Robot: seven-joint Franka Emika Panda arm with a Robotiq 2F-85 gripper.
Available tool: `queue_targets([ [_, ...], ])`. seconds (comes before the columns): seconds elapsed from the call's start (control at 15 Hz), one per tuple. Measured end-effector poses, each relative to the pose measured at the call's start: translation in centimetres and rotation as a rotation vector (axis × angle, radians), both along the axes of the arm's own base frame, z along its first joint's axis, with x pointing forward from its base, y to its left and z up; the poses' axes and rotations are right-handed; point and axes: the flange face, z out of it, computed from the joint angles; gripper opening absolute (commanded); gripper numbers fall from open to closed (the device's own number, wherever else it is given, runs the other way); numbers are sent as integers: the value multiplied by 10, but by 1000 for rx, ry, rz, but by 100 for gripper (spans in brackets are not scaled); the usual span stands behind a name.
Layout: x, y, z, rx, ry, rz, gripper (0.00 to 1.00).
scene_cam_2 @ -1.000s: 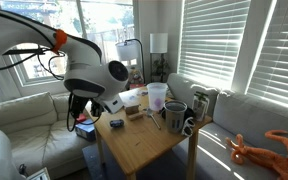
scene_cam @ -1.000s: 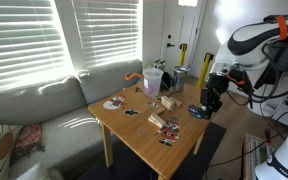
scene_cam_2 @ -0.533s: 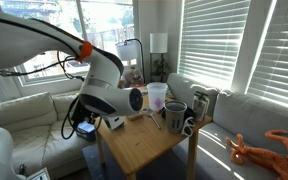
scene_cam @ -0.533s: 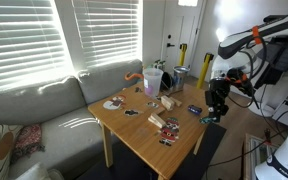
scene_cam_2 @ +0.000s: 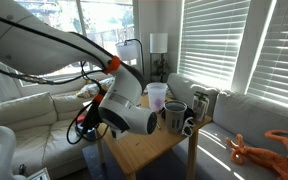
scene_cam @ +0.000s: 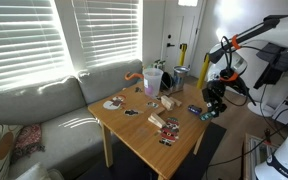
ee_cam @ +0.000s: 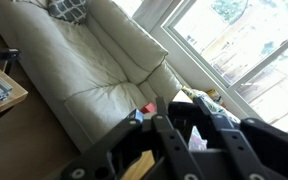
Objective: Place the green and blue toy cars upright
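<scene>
Hovering pincer (scene_cam: 213, 111) — near table (scene_cam: 136, 140) edge

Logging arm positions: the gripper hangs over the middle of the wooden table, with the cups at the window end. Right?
Not the middle: an exterior view shows the gripper at the table's edge. The cups do stand at the window end.

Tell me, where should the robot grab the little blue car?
Probably across its two long sides, coming straight down from above: the blue car lies low on the table near the edge by the gripper. Too small to see which way it's tipped.
</scene>
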Motion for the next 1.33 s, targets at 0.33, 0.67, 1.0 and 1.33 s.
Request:
queue_targets([
  [0.33,3,-2,-4,1,7,2,8],
  [0.67,-5,-7,-6,83,55,3,8],
  [1.0,-11,-17,-22,139,178,-36,8],
  [1.33,-10,-32,-28,100,287,-103,8],
])
